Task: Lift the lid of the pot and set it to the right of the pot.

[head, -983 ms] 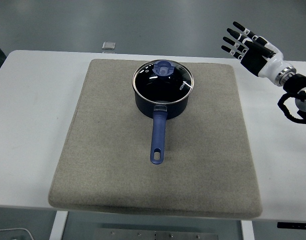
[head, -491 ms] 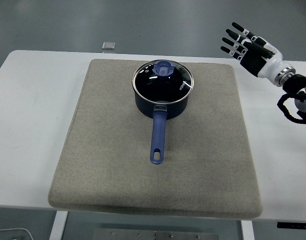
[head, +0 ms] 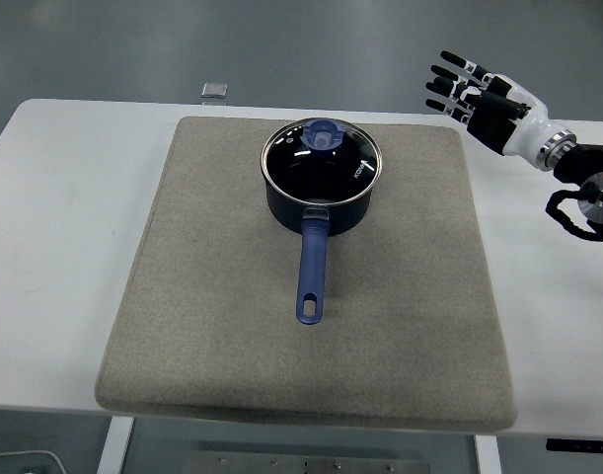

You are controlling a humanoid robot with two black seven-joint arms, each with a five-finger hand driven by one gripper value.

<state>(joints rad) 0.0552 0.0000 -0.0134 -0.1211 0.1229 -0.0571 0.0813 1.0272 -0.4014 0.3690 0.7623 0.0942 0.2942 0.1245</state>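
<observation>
A dark blue pot (head: 319,202) stands on a grey mat (head: 222,296), its long blue handle (head: 311,272) pointing toward the table's near edge. A glass lid (head: 321,158) with a blue knob (head: 324,135) sits on the pot. My right hand (head: 469,94) hovers above the table's far right corner, to the right of the pot and apart from it, fingers spread and holding nothing. The left arm is out of view.
The mat covers most of the white table (head: 64,217). A small grey square object (head: 214,91) lies on the floor beyond the table's far edge. Bare mat lies to the right of the pot.
My right hand has moved a little left toward the pot's side, fingers still spread. The pot and lid have not moved.
</observation>
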